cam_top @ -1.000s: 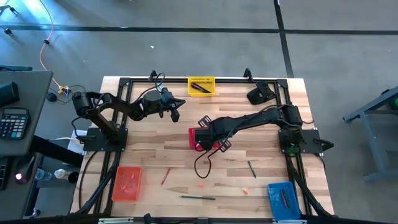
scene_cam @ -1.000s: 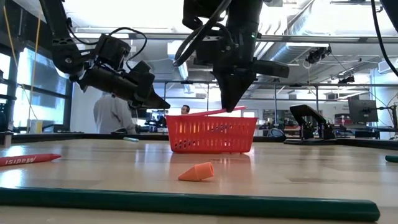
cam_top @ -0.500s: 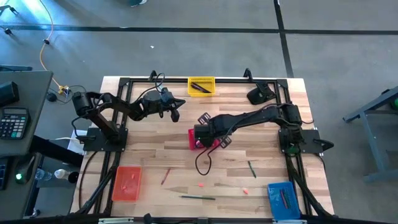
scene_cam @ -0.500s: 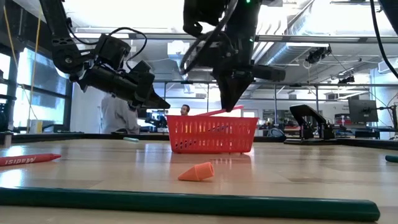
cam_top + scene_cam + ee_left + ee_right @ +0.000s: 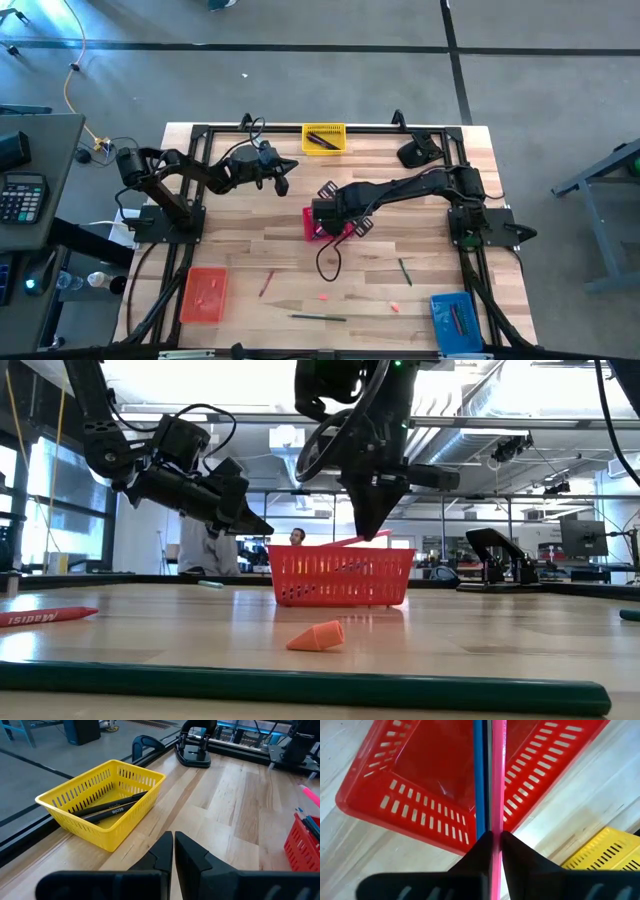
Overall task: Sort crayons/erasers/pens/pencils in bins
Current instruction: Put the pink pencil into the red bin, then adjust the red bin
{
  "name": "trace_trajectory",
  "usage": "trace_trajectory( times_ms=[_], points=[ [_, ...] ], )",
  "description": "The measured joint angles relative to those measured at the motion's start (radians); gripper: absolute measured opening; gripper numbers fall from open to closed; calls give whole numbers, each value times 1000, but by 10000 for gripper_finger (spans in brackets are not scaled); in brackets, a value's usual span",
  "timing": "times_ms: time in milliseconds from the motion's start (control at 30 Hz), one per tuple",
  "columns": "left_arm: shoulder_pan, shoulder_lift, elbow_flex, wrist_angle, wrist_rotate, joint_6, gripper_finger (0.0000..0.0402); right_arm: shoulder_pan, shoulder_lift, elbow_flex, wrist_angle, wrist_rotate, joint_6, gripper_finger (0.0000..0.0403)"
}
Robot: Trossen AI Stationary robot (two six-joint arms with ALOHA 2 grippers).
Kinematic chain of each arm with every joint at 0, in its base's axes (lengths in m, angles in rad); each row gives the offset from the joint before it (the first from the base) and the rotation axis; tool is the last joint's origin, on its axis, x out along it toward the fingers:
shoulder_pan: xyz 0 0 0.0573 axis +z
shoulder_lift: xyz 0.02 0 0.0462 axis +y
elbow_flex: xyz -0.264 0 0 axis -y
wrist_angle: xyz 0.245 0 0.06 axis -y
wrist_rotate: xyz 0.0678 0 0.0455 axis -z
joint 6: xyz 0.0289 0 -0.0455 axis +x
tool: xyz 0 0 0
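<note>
Hovering our right gripper point(image 5: 492, 837) over the red bin point(image 5: 420, 805), fingers pinching a pink pencil point(image 5: 497, 770) resting on its rim, we judge release comes next, while our left gripper point(image 5: 173, 845) waits closed near the yellow bin point(image 5: 100, 800).

Two matte-black jointed arms, looping black cables, wedge-shaped dark fingers point(image 5: 517, 862).

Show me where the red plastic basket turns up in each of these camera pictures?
High view: red slotted plastic basket at table centre, partly under the right end effector.
Low view: centre, behind a small orange eraser.
Left wrist view: only a corner.
Right wrist view: fills the picture.
Shared landmark: yellow slotted plastic basket.
</note>
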Motion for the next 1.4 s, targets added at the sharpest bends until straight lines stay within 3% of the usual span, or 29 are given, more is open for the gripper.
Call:
trace_trajectory(
  times_ms=[233, 400, 567, 700, 767, 900, 1100, 1233, 1400],
  points=[
    [-7, 0, 0, 0, 10, 25, 7, 0, 0, 0, 15, -1, 14, 75],
    [-52, 0, 0, 0, 59, 105, 7, 0, 0, 0, 13, 6, 35, 91],
    [-118, 0, 0, 0, 168, 183, 7, 7, -26, 17, -40, 54, 83, 64],
    [-165, 0, 0, -42, 335, 193, 7, -17, -93, 18, -89, -6, 195, 12],
    [-186, -3, 0, -85, 359, 198, 7, -32, -130, 17, -106, -21, 254, 7],
    [-214, -29, 0, -220, 337, 225, 7, -57, -222, -53, -68, -21, 299, 6],
    [-258, -76, -1, -427, 315, 204, 7, -90, -368, -264, 76, -48, 356, 2],
    [-311, -72, 0, -413, 302, 157, 7, -96, -455, -396, 194, -52, 399, 1],
    [-346, -57, 0, -319, 178, 124, 7, -99, -527, -500, 295, -52, 446, 1]
  ],
)
